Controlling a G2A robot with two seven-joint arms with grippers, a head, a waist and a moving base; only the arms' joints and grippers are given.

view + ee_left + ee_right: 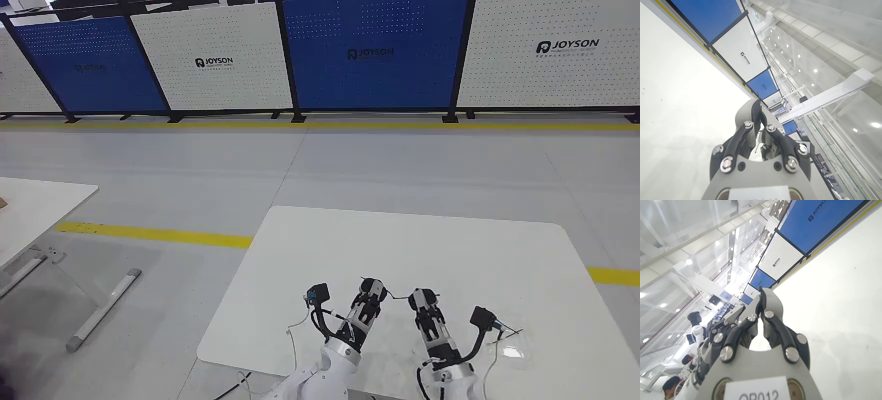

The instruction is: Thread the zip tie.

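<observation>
Two thin black plastic zip ties (pixel 758 95) ran between the left claw (pixel 759 108) and right claw (pixel 761 298), each pinched shut on one.

2 grippers hang side by side above the near part of the table (pixel 420 245), left gripper (pixel 374 287) just beside right gripper (pixel 421 296). 2 zip ties meet in the gap between them, 1 pinched in each, with a short tip poking out past the left fingertips (pixel 755 111). A plastic wrapper (pixel 512 351) lies on the table right of the right gripper. A second table (pixel 30 205) sits well left of the left gripper. Partition panels (pixel 210 55) stand far ahead of both.
</observation>
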